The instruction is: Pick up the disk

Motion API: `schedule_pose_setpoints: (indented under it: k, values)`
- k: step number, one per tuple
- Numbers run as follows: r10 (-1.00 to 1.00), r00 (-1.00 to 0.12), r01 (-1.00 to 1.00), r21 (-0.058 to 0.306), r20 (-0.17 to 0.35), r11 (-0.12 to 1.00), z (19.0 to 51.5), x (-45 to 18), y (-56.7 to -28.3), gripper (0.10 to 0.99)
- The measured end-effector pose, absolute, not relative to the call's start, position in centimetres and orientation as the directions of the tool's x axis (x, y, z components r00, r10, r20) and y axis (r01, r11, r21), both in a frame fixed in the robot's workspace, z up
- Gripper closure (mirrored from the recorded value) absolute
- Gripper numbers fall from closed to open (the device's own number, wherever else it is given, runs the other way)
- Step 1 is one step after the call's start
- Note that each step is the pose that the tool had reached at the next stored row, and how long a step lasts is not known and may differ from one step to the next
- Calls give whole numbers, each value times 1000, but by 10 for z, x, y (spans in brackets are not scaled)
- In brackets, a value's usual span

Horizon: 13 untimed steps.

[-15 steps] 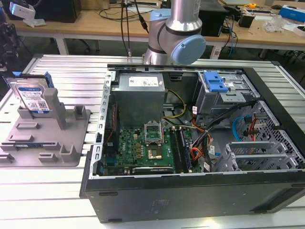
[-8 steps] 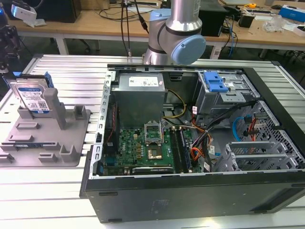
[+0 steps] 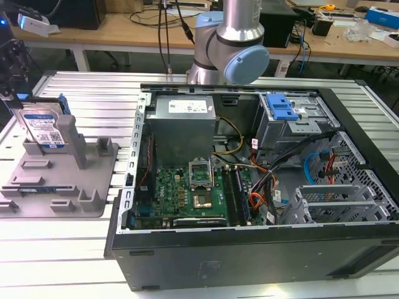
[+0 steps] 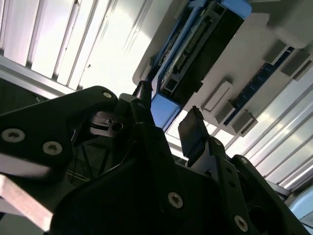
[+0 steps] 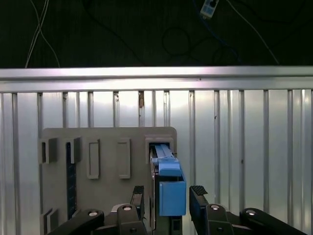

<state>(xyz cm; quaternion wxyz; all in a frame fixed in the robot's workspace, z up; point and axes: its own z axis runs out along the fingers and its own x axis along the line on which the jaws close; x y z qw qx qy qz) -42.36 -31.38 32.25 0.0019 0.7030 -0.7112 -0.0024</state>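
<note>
The disk (image 3: 43,128) stands on edge in a slot of the grey moulded fixture (image 3: 93,165), at the exterior view's left, its blue-and-white label facing out. My gripper (image 3: 12,86) hangs just above it, by the picture's left border. In the first wrist view the disk (image 5: 169,188) appears edge-on with its blue rail uppermost. My gripper (image 5: 168,196) is open, one finger on each side of the rail with a small gap at each. The second wrist view has the same straddle: gripper (image 4: 167,115) around the blue end of the disk (image 4: 195,54).
An open computer case (image 3: 249,249) takes up the middle and right of the slatted metal table (image 3: 81,90), with a power supply (image 3: 184,112), motherboard and a blue drive-bay bracket (image 3: 282,109) inside. The fixture's upright posts (image 3: 73,140) stand beside the disk. The table's edge rail (image 5: 156,73) lies beyond.
</note>
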Motion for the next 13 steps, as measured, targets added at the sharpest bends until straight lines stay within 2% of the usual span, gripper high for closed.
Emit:
schedule_pose_setpoints:
  k: [13]
  values:
    - [-1000,-12,-1000,6,-1,12,309,-424,-314,588]
